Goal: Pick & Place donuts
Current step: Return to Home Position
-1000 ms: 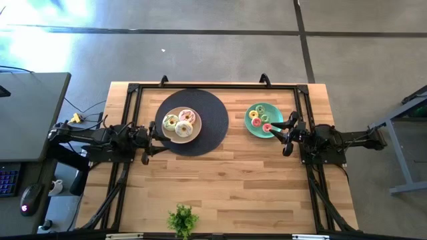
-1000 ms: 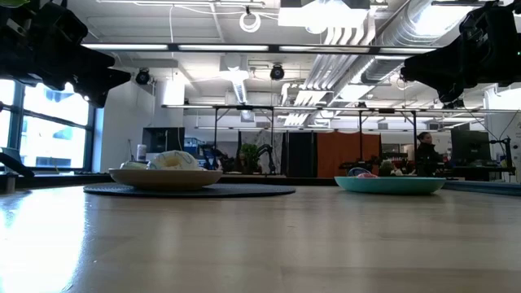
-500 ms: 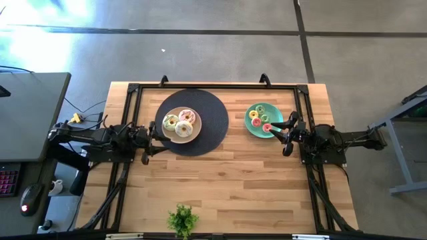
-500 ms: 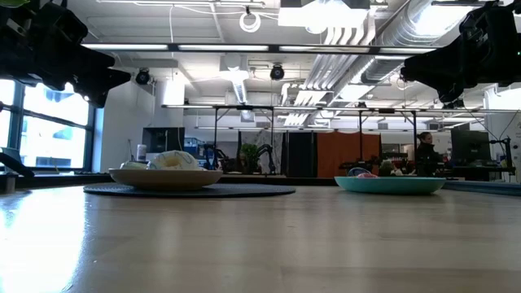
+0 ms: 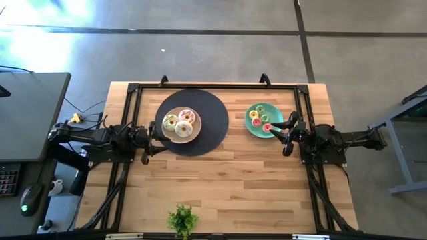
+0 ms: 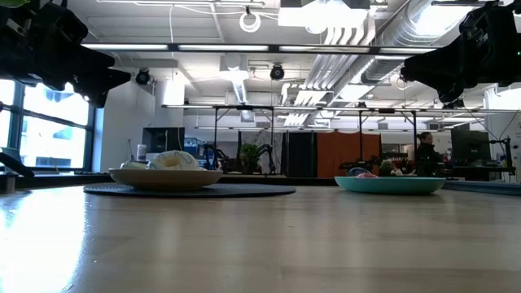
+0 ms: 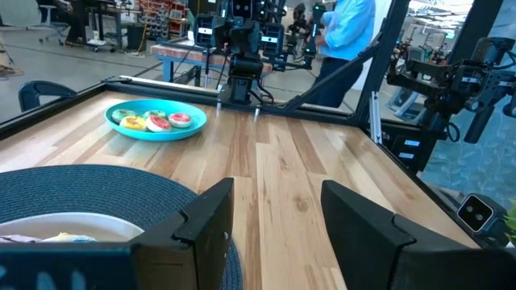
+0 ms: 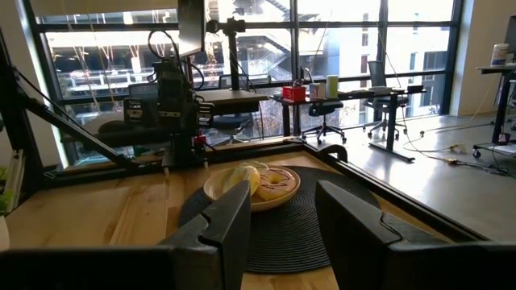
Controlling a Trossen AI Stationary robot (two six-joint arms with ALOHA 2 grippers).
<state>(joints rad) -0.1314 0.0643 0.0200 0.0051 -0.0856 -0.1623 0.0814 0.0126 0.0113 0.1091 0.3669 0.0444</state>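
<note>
Big donuts (image 5: pixel 183 128): held by beige plate (image 5: pixel 194 137) on mat (image 5: pixel 215 115).
Small donuts (image 5: pixel 255 122): on teal plate (image 5: pixel 249 128), near mat.
Left gripper (image 7: pixel 278 201): at mat's edge, fingers spread, empty.
Right gripper (image 8: pixel 282 205): beyond teal plate from mat, spread, empty.
Progress: placing judged done; none seen loose.

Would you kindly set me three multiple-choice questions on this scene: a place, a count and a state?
1. The beige plate stands: A on the dark round mat; B on bare wood; C on the floor.
2. How many large donuts lie on it? A one; B three; C five.
3. The left gripper and right gripper are: A open, empty; B shut on donuts; C unseen.
Answers: 1 A, the mat shows all round the plate; 2 B, green, pink and white rings; 3 A, wrist views show both spread wide, holding nothing.
</note>
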